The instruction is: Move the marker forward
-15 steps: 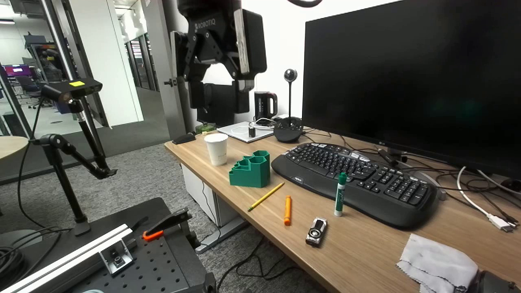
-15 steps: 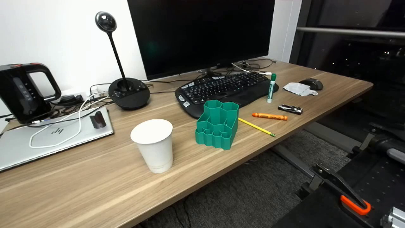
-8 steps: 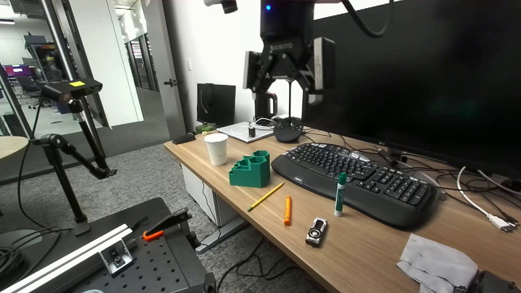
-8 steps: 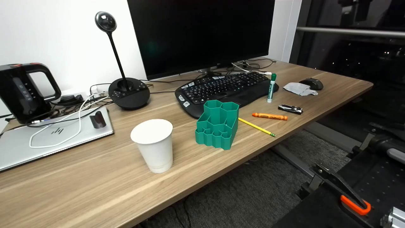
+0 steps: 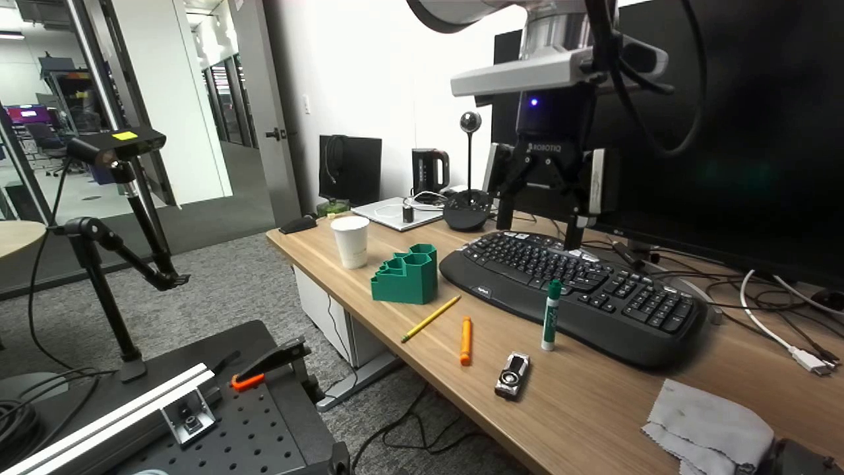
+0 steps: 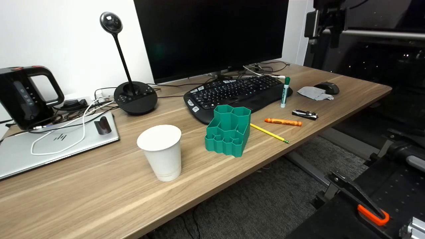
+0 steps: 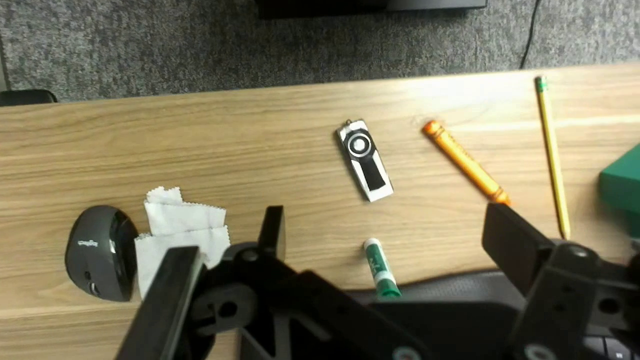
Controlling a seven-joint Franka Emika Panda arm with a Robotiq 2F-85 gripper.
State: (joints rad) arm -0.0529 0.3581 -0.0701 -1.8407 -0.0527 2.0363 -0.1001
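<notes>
1. Desk [image 5: 593,415]. Wood-grain top; bears most entries below.
2. Monitor [image 5: 719,152]. Black, screen dark, at the back.
3. Keyboard [image 5: 593,316]. Black, curved, in front of the monitor.
4. Gripper [image 5: 539,227]. In mid-air above the desk; fingers [image 7: 510,240] spread wide, nothing held. Step in hand, as judged: the approach; grasp and shift not yet done.
5. Holder [image 5: 402,290]. Green, stepped honeycomb cells; near one end of the keyboard.
6. Marker [image 5: 551,316]. Green and white, standing on end, cap up, on the desk just before the keyboard; seen through the gap between the fingers in the wrist view. Next move, as judged: centre over it, lower with a finger to each side, close gently, since a nudge would likely topple it. Which way "forward" runs cannot be told.
7. Gadget [image 5: 512,376]. Black and silver, lying flat near the marker; a likely obstacle on a path to the desk's edge.
</notes>
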